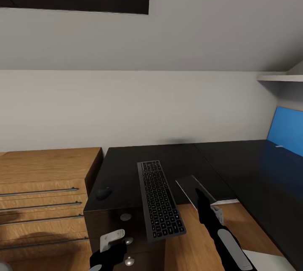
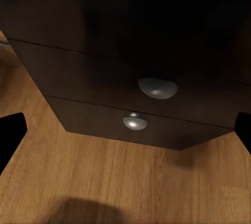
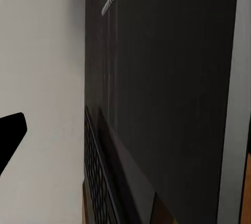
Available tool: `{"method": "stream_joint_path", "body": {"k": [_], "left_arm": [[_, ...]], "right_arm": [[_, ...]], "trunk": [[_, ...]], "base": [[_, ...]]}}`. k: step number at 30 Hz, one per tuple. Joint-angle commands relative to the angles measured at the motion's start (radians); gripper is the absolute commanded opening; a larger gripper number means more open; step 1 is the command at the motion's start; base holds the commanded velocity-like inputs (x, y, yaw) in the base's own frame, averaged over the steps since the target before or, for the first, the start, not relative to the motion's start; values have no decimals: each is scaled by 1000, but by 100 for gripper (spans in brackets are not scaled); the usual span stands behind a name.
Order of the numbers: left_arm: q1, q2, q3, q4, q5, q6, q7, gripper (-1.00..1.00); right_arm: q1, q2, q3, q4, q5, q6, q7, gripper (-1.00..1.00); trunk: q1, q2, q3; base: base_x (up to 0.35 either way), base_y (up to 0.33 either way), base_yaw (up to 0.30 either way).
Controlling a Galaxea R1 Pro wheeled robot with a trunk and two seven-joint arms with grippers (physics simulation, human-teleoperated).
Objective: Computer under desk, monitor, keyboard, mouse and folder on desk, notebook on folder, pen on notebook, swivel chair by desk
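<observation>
The black desk [image 1: 235, 166] fills the middle and right of the head view. Across its near end lies the keyboard [image 1: 160, 197] [image 3: 97, 182], its front overhanging the edge. Left of it sits the mouse [image 1: 104, 193]. To the keyboard's right is the notebook [image 1: 189, 183], a dark grey sheet with a pale edge, at the desk's front edge. My right gripper [image 1: 208, 205] is at the notebook's near edge, open, and one finger [image 3: 10, 130] stands well off the dark surface. My left gripper [image 1: 110, 243] [image 2: 125, 130] is low and open, facing the desk's drawer knobs [image 2: 157, 87].
A light wood dresser [image 1: 42, 187] with bar handles stands against the desk's left side. The blue back panel [image 1: 286, 130] rises at the far right under a white shelf [image 1: 280, 78]. Wood floor [image 2: 125, 182] lies below the drawers.
</observation>
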Motion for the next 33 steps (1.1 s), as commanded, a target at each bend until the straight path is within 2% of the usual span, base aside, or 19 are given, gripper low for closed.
{"method": "stream_joint_path", "body": {"k": [1,16,33], "left_arm": [[-1,0,-1,-1,6,3,7,100],[-1,9,-1,-1,4,0,7,100],[-1,14,-2,-1,5,1,7,100]], "right_arm": [[-1,-1,2,0,-10,0,3,100],[-1,-3,0,0,-10,0,3,100],[-1,-1,0,2,-10,-1,4,100]], "trunk": [[0,-1,-1],[0,-1,-1],[0,-1,-1]], "base": [[0,0,0],[-25,0,0],[-311,-2,0]]}}
